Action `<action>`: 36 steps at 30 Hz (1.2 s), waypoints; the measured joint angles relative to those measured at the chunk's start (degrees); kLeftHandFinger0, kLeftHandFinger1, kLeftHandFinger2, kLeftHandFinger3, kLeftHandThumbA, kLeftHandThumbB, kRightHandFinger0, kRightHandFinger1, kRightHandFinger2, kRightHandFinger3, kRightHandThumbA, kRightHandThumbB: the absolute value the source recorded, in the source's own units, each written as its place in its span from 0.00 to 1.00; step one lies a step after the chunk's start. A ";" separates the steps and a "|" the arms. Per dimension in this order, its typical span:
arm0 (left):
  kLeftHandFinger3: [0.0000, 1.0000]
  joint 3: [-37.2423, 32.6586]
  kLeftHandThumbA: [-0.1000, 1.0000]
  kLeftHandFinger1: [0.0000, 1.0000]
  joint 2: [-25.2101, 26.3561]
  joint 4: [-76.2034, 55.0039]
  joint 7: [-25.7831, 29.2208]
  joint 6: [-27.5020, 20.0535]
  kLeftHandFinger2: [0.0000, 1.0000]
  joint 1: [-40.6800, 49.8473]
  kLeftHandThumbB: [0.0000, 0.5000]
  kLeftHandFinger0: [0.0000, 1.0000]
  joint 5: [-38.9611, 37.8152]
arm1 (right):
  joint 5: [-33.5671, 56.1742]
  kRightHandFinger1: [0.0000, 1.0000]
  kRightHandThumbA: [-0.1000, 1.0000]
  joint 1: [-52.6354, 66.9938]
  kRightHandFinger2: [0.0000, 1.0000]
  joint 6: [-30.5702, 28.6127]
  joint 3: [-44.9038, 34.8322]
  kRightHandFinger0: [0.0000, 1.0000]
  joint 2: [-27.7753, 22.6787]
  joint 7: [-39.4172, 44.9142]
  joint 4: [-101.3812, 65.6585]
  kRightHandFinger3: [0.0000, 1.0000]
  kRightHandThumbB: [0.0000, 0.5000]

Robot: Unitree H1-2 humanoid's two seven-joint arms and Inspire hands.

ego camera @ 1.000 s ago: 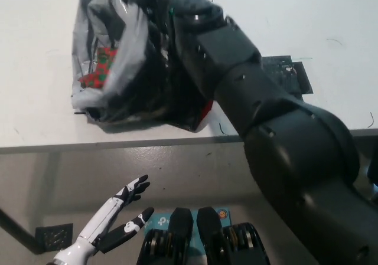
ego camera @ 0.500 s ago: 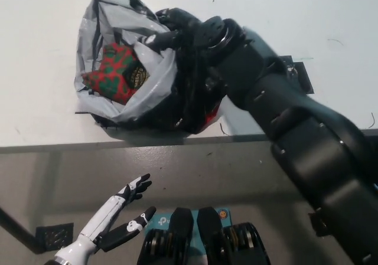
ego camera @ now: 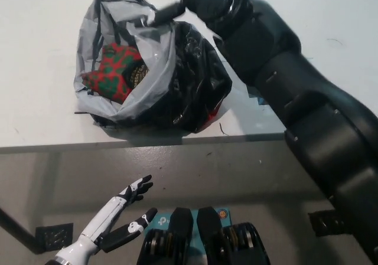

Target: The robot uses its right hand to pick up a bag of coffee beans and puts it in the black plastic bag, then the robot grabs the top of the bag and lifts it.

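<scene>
Black fingers [ego camera: 168, 11] — on bag [ego camera: 177, 88] rim

White table over a grey floor

I look down on a white table [ego camera: 41, 46] whose front edge runs straight across the view, with a grey floor [ego camera: 236, 182] below it. A small dark square [ego camera: 53, 236] lies on the floor at lower left.
</scene>
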 measured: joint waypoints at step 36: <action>1.00 0.40 0.97 1.00 -0.03 2.70 0.01 0.05 1.00 -0.91 0.65 1.00 0.00 | 1.33 1.00 1.00 15.48 1.00 9.20 -9.74 1.00 -14.83 7.60 -47.53 1.00 0.78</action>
